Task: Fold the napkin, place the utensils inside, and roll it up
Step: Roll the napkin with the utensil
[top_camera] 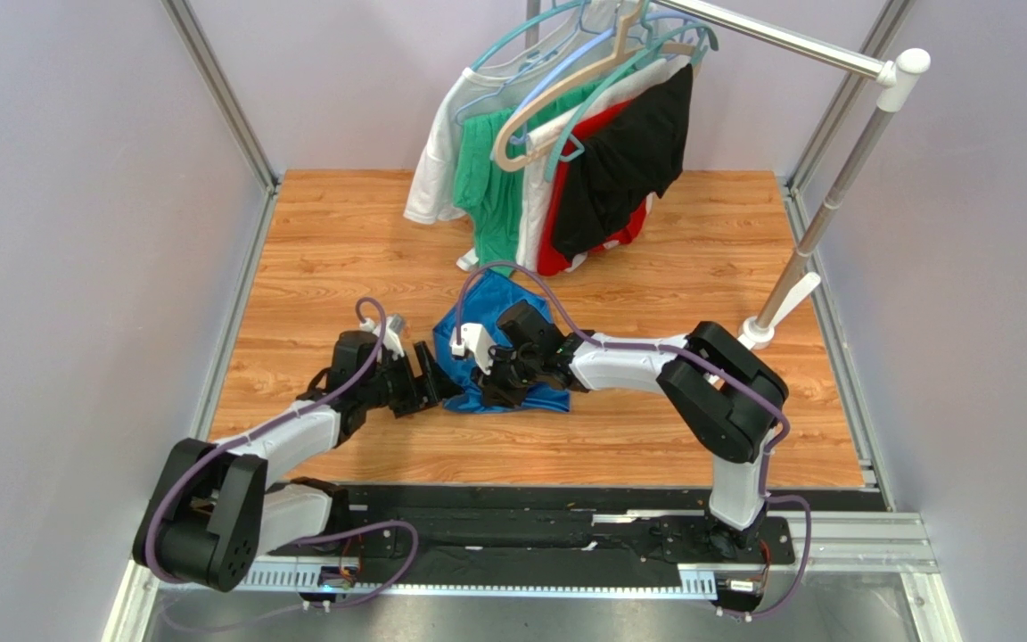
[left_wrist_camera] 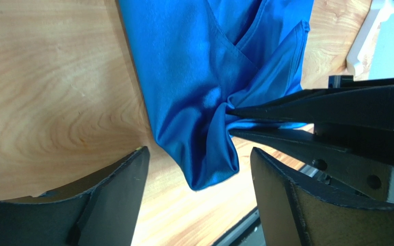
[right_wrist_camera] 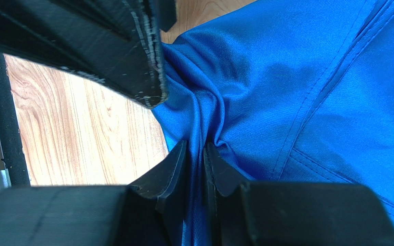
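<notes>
The blue napkin (top_camera: 476, 331) lies bunched on the wooden table between my two grippers. My right gripper (right_wrist_camera: 196, 146) is shut on a gathered fold of the napkin (right_wrist_camera: 296, 87), and the cloth puckers into its jaws. In the left wrist view the same pinch shows, with the right gripper's fingers (left_wrist_camera: 307, 105) coming in from the right. My left gripper (left_wrist_camera: 200, 150) stands open. A loose corner of the napkin (left_wrist_camera: 194, 92) hangs between its fingertips without touching either. From above, the left gripper (top_camera: 433, 383) sits just left of the right gripper (top_camera: 498, 380). The utensils are out of view.
A clothes rack (top_camera: 820, 214) stands at the back right, its foot (top_camera: 756, 329) on the table. Green, white, red and black garments (top_camera: 573, 161) hang from it behind the napkin. A black rail (top_camera: 546, 515) runs along the near edge.
</notes>
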